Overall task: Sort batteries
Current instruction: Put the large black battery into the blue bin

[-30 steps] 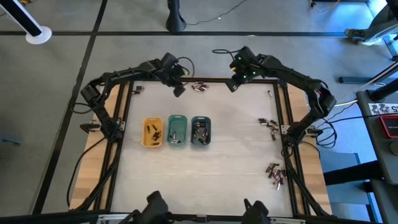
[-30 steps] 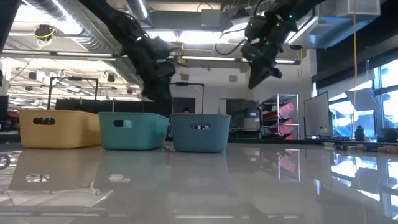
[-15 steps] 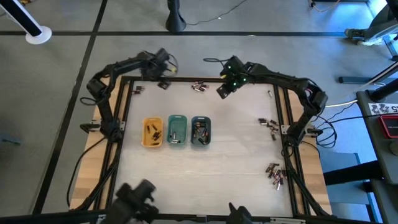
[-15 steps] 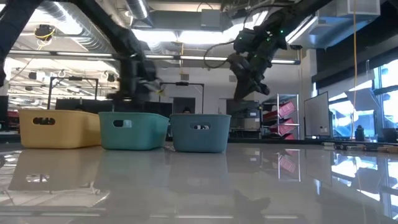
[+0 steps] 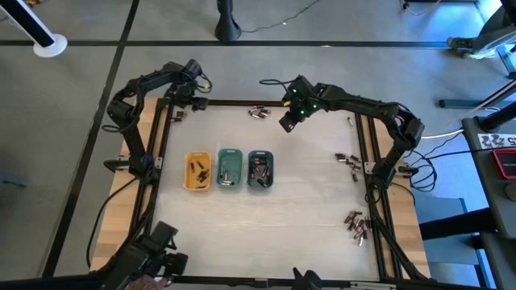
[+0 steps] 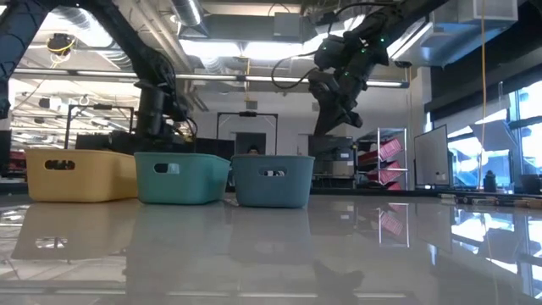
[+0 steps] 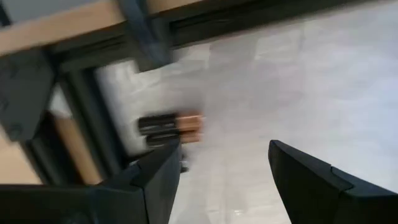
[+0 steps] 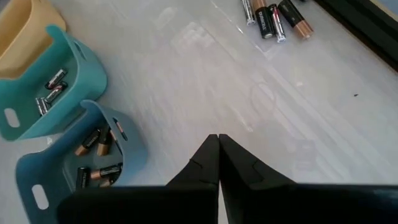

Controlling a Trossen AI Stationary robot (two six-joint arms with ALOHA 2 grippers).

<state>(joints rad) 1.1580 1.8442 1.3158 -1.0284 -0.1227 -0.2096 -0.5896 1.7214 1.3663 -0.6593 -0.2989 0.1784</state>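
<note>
Over the far left corner of the desk (image 5: 306, 201), the left tool (image 7: 217, 165) hangs with fingers apart. Two batteries (image 7: 171, 127) lie side by side just ahead of it. The right tool (image 5: 288, 122) is pinched together, empty.

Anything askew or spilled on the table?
Nothing spilled. The three trays stand upright in a row, with batteries inside. Unsorted batteries lie loose in clusters: far edge, left corner, right edge, near right.
</note>
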